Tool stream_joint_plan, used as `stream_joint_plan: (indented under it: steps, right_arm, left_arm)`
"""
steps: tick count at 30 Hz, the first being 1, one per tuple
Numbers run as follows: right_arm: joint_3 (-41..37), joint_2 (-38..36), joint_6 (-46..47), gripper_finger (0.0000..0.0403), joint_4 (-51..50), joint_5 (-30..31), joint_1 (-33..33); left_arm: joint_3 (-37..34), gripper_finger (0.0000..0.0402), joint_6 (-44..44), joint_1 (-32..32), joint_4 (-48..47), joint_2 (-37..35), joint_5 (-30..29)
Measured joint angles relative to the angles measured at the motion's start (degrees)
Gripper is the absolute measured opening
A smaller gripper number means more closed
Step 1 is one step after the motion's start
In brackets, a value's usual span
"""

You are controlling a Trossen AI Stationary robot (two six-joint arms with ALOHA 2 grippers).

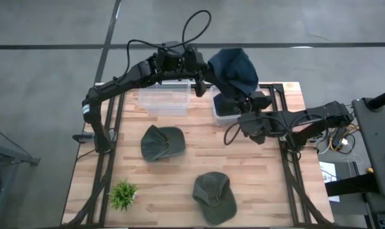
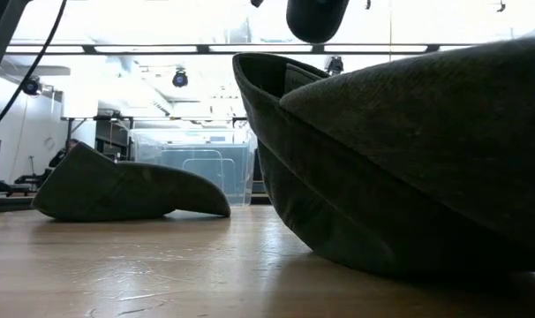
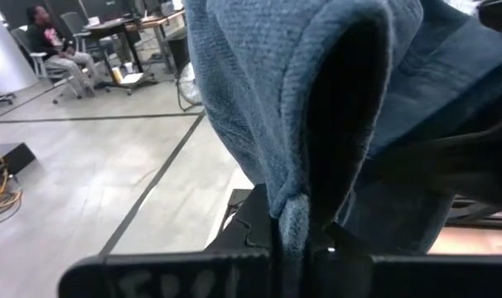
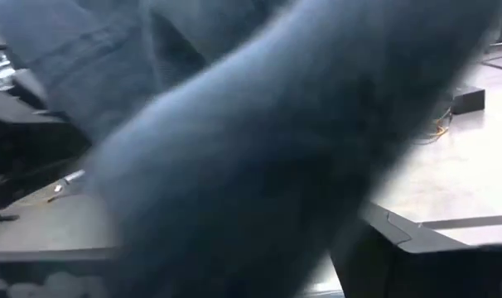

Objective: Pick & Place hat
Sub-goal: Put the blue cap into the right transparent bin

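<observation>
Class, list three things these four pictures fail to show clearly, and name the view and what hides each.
1. Right bin: high view, mostly covered by the blue hat.
2. Right gripper jaws: right wrist view, blurred blue hat fills the picture.
3. Near green hat: low view, cut off by the right edge.

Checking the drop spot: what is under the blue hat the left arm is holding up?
Below the blue hat, pinched in the shut left gripper, sit the right clear bin and the open right gripper. The hat covers the bin's inside.
</observation>
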Motion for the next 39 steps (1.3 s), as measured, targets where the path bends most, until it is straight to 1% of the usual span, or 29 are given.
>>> stream_joint_plan:
  steps: [3,6,9,13,14,19,32,35,39]
  right_arm:
    - [0.00,0.00,-0.04,0.0179,0.00,0.02,-0.47]
    - [0.00,0.00,0.03,0.0158,0.02,0.00,-0.47]
    - [0.00,0.00,-0.07,0.0116,0.04,0.00,-0.47]
    - [0.00,0.00,-0.91,0.0032,0.04,-0.28,-0.47]
    - [0.00,0.00,-1.06,0.0022,0.04,-0.31,-0.46]
    - [-0.02,0.00,-0.71,0.0011,0.07,-0.24,-0.45]
    - [0.22,-0.52,-0.56,0.0009,-0.04,0.61,-0.45]
    - [-0.12,-1.55,-0.60,0.0009,-0.13,1.07,-0.48]
    - [-0.88,-3.04,-0.55,0.0008,-0.24,2.16,-0.45]
  left_arm:
    - [0.00,0.0005,0.01,-0.51,0.08,0.00,0.00]
    - [0.00,0.0005,-0.01,-0.51,0.02,0.00,0.00]
    - [0.00,0.0005,-0.08,-0.51,-0.03,0.00,0.00]
    - [0.00,0.0006,-0.14,-0.55,-0.74,0.00,0.02]
    - [0.00,0.0009,-0.14,-0.58,-0.95,0.00,0.02]
    - [0.00,0.0024,-0.17,-0.56,-1.44,0.00,0.04]
    - [0.02,0.0035,0.52,-0.51,-3.19,0.00,-0.10]
    - [0.02,0.0047,1.47,-0.40,-4.40,-0.02,-0.28]
    - [0.02,0.0073,1.74,-0.40,-5.78,-0.13,-3.35]
